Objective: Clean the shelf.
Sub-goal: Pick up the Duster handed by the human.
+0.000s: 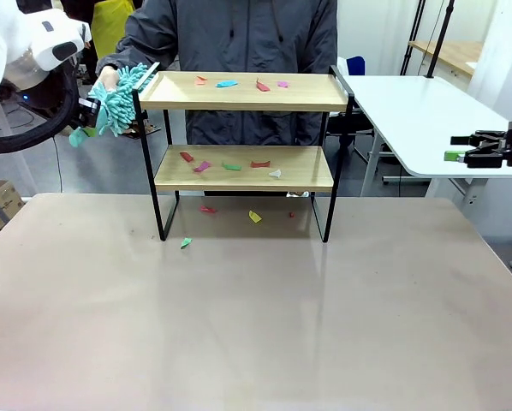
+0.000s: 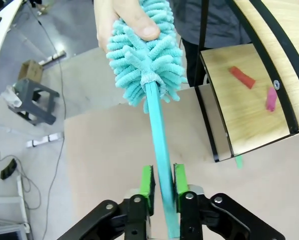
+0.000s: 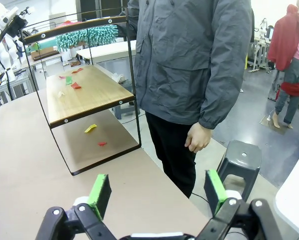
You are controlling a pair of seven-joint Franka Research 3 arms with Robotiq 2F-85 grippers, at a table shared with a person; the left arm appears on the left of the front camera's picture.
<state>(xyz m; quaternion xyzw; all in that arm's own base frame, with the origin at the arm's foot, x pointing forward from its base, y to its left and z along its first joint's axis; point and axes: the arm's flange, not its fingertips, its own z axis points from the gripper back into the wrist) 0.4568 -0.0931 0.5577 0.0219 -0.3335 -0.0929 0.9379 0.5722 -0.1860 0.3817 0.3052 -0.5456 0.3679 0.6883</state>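
We see the shelf (image 1: 243, 103) standing at the far middle of the brown table (image 1: 256, 342), directly in front of a person in a grey jacket (image 1: 239, 34). Small coloured scraps (image 1: 227, 83) lie scattered on its top board and on its lower board. A few more lie on the table beneath it, and a green one is just near of the left front leg.

Our left gripper (image 2: 163, 180) is clenched on the turquoise handle of a fluffy duster (image 2: 147, 60), with the green pads pressing the handle from both sides. The duster's head sits at the left end of the shelf's top tier, just beside the raised black rail. The person's hand (image 2: 124, 17) rests on the head, thumb pressed into the fluff.

Our right gripper (image 3: 158, 190) hangs off to the right, well apart from the shelf. Its jaws are spread wide with nothing between them. In its wrist view the person's other hand (image 3: 198, 137) hangs loose at their side, near a grey stool (image 3: 242, 157) on the floor.
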